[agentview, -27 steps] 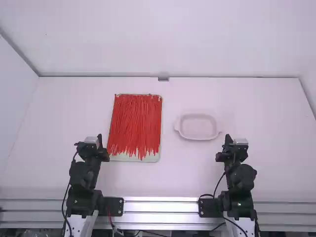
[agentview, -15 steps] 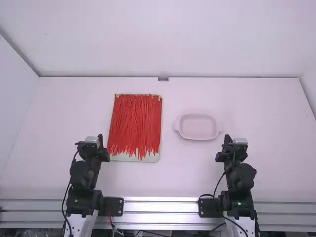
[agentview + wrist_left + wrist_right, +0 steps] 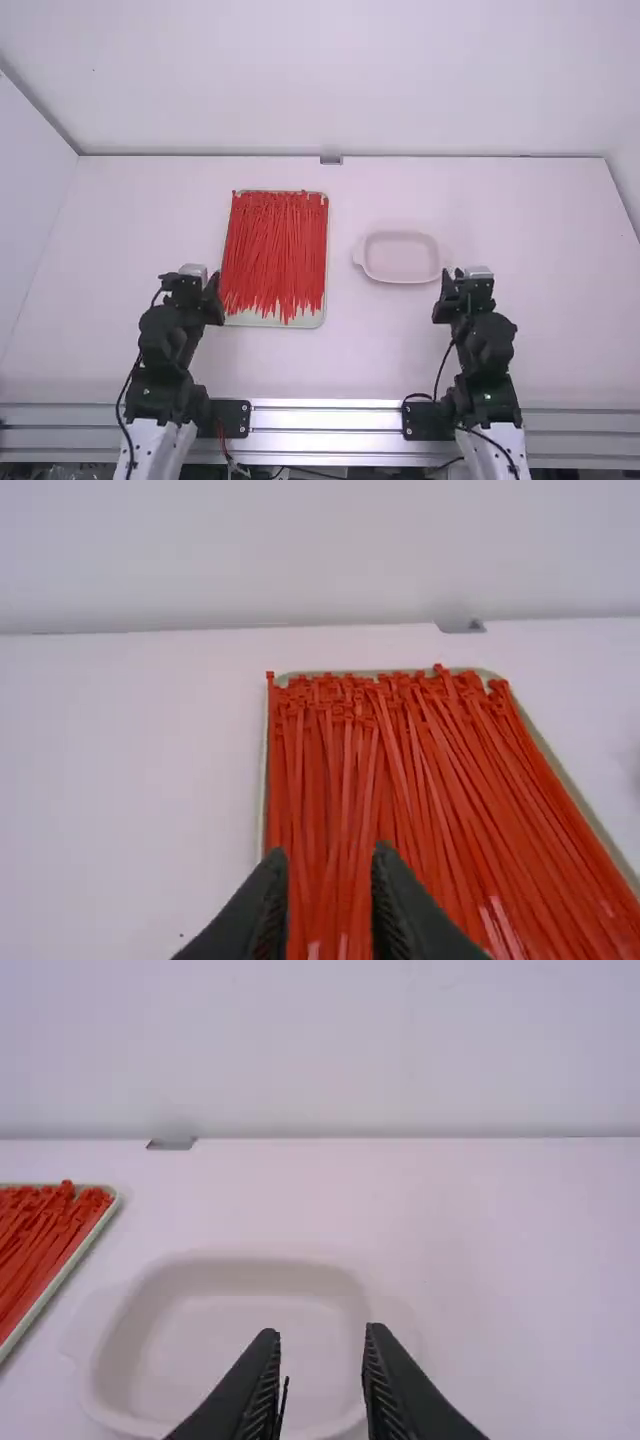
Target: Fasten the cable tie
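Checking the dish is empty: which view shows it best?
The right wrist view: the dish lies close, its bare inside plain. The high view shows it small, beside the ties. The left wrist view faces the ties.

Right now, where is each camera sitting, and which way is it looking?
High view: above and behind the arms, looking down at the table; shows the left gripper and right gripper.
Left wrist view: on the left wrist, facing the red cable ties; the left gripper shows.
Right wrist view: on the right wrist, facing the white dish; the right gripper shows.
All three share the red cable ties.
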Robot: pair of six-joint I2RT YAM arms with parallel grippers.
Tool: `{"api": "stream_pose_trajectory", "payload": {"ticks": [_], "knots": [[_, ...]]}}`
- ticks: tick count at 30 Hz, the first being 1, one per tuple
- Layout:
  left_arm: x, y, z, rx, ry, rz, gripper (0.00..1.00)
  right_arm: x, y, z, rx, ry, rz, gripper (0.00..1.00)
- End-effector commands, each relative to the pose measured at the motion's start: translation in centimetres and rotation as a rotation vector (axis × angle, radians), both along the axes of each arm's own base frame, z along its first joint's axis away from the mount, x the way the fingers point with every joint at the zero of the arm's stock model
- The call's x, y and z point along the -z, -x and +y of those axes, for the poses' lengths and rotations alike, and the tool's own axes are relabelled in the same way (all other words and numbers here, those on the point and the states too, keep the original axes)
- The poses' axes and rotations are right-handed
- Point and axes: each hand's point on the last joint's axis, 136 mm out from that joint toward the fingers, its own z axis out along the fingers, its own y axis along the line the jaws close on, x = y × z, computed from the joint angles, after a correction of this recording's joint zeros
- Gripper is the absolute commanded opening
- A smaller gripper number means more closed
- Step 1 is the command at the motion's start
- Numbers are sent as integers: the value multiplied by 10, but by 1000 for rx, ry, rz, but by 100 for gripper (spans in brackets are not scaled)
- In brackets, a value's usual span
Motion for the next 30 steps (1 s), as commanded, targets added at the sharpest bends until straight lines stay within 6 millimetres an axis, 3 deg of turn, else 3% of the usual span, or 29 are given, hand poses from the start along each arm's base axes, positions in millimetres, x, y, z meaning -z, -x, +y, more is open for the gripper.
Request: {"api": "stream_pose_trajectory", "payload": {"ticks": [1,9,30], "knots": [[-14,-3,-9,49,12,5,27,-19,-5,7,-28,-10,-15,27],[-14,-14,-23,116,57,136,43,-21,-20,26,-100,-19,62,43],[-4,-55,-58,295,160,450,82,3,-71,81,-264,-24,280,82]]}}
